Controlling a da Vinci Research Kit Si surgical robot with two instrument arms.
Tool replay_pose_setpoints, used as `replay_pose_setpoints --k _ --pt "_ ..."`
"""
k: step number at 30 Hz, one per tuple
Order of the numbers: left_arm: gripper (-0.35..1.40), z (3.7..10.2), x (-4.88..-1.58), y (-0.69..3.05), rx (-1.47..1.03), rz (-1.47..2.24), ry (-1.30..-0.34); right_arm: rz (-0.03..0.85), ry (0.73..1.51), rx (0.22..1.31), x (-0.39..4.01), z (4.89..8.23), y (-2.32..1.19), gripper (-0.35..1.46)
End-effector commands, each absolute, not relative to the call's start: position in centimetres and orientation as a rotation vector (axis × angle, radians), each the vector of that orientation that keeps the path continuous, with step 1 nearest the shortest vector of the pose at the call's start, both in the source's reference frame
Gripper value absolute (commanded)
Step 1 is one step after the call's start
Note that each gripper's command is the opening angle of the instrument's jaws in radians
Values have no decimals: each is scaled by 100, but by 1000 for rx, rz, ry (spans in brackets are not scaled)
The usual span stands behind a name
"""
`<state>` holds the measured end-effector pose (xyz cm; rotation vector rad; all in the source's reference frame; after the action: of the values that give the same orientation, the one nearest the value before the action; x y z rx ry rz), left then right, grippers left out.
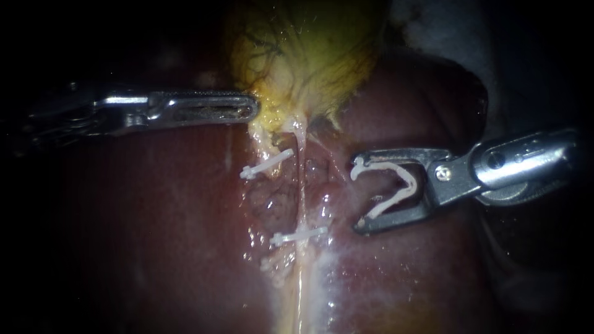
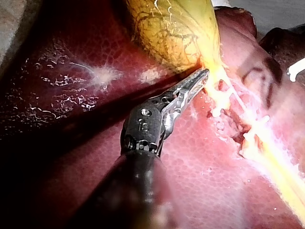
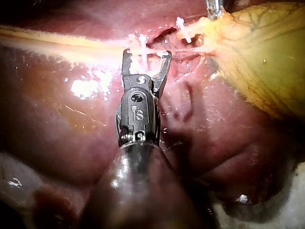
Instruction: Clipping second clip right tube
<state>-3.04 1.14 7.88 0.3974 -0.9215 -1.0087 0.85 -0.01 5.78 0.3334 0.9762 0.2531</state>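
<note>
My right instrument [image 1: 356, 195] comes in from the right, its jaws wide apart and holding an open white clip [image 1: 396, 185], just right of a thin pale tube [image 1: 301, 185] that runs down from the gallbladder [image 1: 309, 49]. In the right wrist view these jaws [image 3: 145, 55] stand just short of that tube. One closed white clip [image 1: 298, 235] crosses the tube lower down; another closed clip [image 1: 266, 164] sits on tissue to its upper left. My left instrument [image 1: 250, 110] has its jaws shut on the yellow neck of the gallbladder [image 2: 209, 71].
Dark red liver [image 1: 154, 247] fills the field around the tube. A raw dissected pocket [image 1: 278, 198] lies between the two placed clips. White gauze or cloth [image 1: 445, 31] shows behind the liver at the upper right.
</note>
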Motion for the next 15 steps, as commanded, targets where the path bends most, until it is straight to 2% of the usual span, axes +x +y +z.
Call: replay_pose_setpoints --k 1,15 --pt "-35 787 -304 114 398 -1009 -921 253 976 333 85 578 -1 58" --pt "-35 725 -252 150 385 -1033 -951 254 976 332 87 579 -1 58"
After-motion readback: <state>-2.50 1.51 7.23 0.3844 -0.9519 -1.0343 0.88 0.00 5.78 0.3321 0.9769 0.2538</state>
